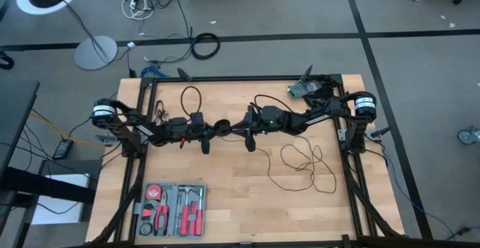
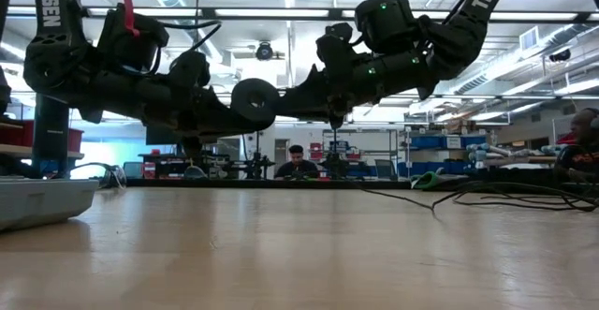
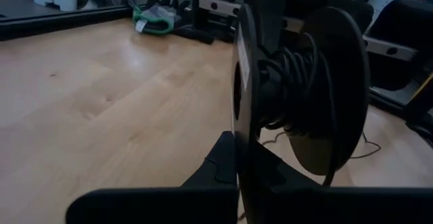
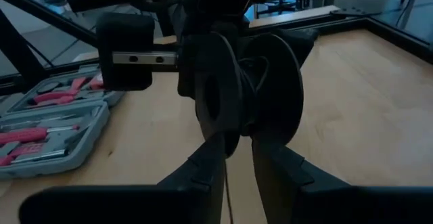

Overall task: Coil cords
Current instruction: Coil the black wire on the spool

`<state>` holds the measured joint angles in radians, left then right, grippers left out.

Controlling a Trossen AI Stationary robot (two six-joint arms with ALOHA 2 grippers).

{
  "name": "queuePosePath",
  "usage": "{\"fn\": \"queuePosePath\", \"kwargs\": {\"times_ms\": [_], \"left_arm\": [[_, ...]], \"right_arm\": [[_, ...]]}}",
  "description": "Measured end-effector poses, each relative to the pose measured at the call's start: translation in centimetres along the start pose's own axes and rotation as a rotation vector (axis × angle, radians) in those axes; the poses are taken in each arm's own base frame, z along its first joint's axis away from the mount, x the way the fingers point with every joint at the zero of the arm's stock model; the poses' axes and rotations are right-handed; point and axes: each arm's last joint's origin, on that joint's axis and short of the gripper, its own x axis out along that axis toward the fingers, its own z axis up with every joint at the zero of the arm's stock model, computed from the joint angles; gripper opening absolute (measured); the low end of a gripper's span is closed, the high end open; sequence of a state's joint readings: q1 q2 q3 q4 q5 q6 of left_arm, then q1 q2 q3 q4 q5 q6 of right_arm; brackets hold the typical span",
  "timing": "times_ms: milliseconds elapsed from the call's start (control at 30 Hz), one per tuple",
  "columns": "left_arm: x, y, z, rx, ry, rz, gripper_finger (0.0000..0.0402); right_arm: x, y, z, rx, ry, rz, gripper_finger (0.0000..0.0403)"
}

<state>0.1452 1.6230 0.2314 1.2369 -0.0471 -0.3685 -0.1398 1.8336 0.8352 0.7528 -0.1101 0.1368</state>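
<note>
The cord is one thin black wire. Part of it is wound on a black two-disc spool [image 3: 298, 88] held above the table's middle [image 1: 222, 126]. The rest lies in loose loops [image 1: 304, 162] on the right half of the wood. My left gripper [image 3: 242, 166] reaches in from the left and is shut on the spool. My right gripper [image 4: 237, 149] comes from the right [image 1: 241, 128] with its fingers apart just beside the spool [image 4: 250, 95]. A strand of the cord [image 4: 226, 183] runs down between them. My left gripper pinches the rim of one spool disc [image 3: 245, 136] between its two fingers, coming about level from the table's left. The spool [image 2: 255, 102] is lifted clear of the table, its discs upright. My right gripper: whether its fingers [image 4: 211, 158] touch the spool or the strand, I cannot tell.
A grey tool case [image 1: 171, 209] with red-handled tools lies near the front left. A green-and-black object [image 1: 304, 89] sits at the far right corner. A thin black loop [image 1: 191, 98] lies by the left arm. Bare wood shows in front of the grippers.
</note>
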Motion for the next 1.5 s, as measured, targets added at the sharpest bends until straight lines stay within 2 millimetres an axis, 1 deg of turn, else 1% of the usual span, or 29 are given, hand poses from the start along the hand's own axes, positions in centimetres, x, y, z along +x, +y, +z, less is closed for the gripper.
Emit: {"fn": "queuePosePath", "kwargs": {"times_ms": [267, 500, 567, 633, 700, 867, 1000, 1233, 1500], "left_arm": [[0.0, 0.0, 0.0, 0.000, -0.002, -0.001, 0.0003], [0.3, -0.1, 0.3, 0.000, -0.008, -0.010, 0.0003], [0.3, -0.1, 0.3, -0.001, -0.009, -0.008, 0.0003], [0.3, 0.0, 0.3, -0.001, -0.013, 0.001, 0.0003], [0.3, 0.1, 0.4, -0.002, -0.018, 0.006, 0.0003], [0.1, 0.2, 0.8, -0.005, -0.066, 0.001, 0.0003], [-0.2, 0.2, 0.8, -0.006, -0.088, -0.006, 0.0003], [-0.2, 0.2, 0.8, -0.007, -0.090, -0.007, 0.0003], [-0.2, 0.0, 1.1, -0.008, -0.112, -0.043, 0.0003]], "right_arm": [[0.0, 0.0, 0.2, -0.009, -0.021, 0.002, 0.0075], [0.0, 0.1, 0.8, -0.035, -0.081, 0.016, 0.0067], [-0.1, 0.0, 0.8, -0.028, -0.078, 0.015, 0.0053], [0.0, -0.1, 0.7, -0.017, -0.066, 0.016, 0.0024], [0.0, 0.0, 0.6, -0.016, -0.056, 0.020, 0.0009], [0.0, 0.3, 0.6, 0.009, -0.059, 0.003, 0.0004], [-0.2, 0.6, 0.0, 0.029, -0.039, -0.022, 0.0003], [-0.2, 0.5, -0.6, 0.067, 0.013, -0.031, 0.0001], [-0.2, 0.5, -0.8, 0.072, 0.027, -0.021, 0.0001]]}}
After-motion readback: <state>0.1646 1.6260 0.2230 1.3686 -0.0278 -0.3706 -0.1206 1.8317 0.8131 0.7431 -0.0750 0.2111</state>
